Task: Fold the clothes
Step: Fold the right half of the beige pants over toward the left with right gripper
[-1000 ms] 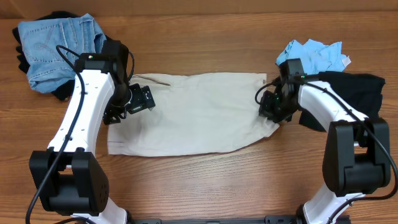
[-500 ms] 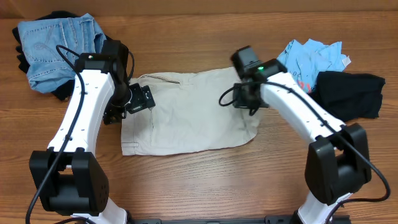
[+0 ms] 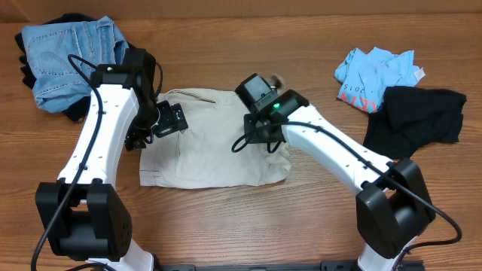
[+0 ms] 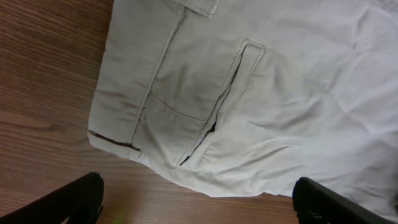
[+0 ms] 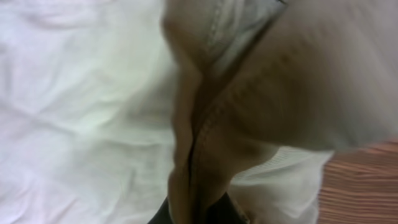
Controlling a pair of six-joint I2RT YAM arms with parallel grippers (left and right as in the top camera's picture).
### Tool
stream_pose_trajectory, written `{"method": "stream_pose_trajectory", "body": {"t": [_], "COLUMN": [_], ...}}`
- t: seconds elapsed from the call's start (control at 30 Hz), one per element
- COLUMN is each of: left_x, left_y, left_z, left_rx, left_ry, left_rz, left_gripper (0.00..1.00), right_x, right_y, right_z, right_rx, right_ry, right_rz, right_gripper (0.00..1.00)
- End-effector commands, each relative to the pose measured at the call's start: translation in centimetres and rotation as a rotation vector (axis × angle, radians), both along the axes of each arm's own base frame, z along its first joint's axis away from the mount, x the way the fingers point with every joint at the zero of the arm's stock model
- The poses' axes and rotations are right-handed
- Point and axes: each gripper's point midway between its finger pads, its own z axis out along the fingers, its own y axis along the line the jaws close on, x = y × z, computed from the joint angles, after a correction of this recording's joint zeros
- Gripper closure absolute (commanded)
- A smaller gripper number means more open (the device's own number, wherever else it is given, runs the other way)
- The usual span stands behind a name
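As right end effector (image 3: 264,141) pinches trousers (image 3: 196,150) lying waistband-left, left end effector (image 4: 208,200) gapes.

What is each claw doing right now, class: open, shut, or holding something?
Left claw: open, holding nothing, over the cream trousers.
Right claw: shut on a bunched fold of the trousers.

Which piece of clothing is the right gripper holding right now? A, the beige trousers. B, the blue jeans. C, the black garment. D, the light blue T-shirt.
A: the right gripper is shut on a bunched fold of the beige trousers, and the right wrist view shows beige cloth pinched at its fingertips.
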Motion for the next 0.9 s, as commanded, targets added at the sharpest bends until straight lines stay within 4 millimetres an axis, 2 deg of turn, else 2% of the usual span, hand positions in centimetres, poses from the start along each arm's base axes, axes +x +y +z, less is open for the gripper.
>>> {"method": "stream_pose_trajectory", "body": {"t": [0.0, 0.17, 0.2, 0.23, 0.27, 0.33, 0.43, 0.53, 0.6, 0.67, 0.73, 0.8, 0.87], "left_x": [0.2, 0.2, 0.2, 0.2, 0.2, 0.2, 0.1, 0.1, 0.1, 0.1, 0.1, 0.1, 0.1], "left_y": [-0.1, -0.1, -0.1, -0.1, -0.1, -0.1, -0.1, -0.1, 0.0, 0.0, 0.0, 0.0, 0.0], "left_z": [0.6, 0.6, 0.6, 0.6, 0.6, 0.6, 0.5, 0.5, 0.5, 0.5, 0.5, 0.5, 0.5], "left_rx": [-0.001, -0.001, -0.001, -0.001, -0.001, -0.001, -0.001, 0.0, 0.002, 0.002, 0.002, 0.002, 0.001], "left_ry": [-0.022, -0.021, -0.021, -0.021, -0.02, -0.02, -0.015, -0.015, -0.015, -0.016, -0.017, -0.018, -0.017], "left_rz": [-0.013, -0.013, -0.013, -0.014, -0.014, -0.013, -0.014, -0.018, -0.021, -0.021, -0.021, -0.021, -0.021], "left_gripper": [0.0, 0.0, 0.0, 0.0, 0.0, 0.0, 0.0, 0.0, 0.0, 0.0, 0.0, 0.0, 0.0], "right_x": [-0.5, -1.2, -1.2, -1.2, -1.4, -1.5, -1.0, 0.9, 2.1, 2.7, 2.6, 2.0, 1.5], "right_y": [2.5, 4.1, 4.2, 4.3, 4.5, 4.8, 4.6, 2.9, 1.4, -0.1, -0.9, -0.6, 0.5], "right_z": [1.2, 1.4, 1.4, 1.4, 1.5, 1.5, 2.5, 5.9, 7.3, 6.9, 5.8, 4.0, 1.8], "right_rx": [0.08, 0.165, 0.169, 0.174, 0.187, 0.201, 0.201, 0.169, 0.163, 0.155, 0.148, 0.155, 0.212], "right_ry": [-0.003, 0.04, 0.041, 0.044, 0.053, 0.061, 0.049, 0.006, -0.012, 0.005, 0.027, 0.051, 0.072], "right_rz": [0.015, 0.044, 0.045, 0.046, 0.053, 0.058, 0.051, -0.002, -0.045, -0.082, -0.098, -0.089, -0.065], "right_gripper": [0.96, 0.95, 0.87, 0.63, 0.51, 0.49, 0.48, 0.49, 0.49, 0.51, 0.57, 0.66, 0.74]}}
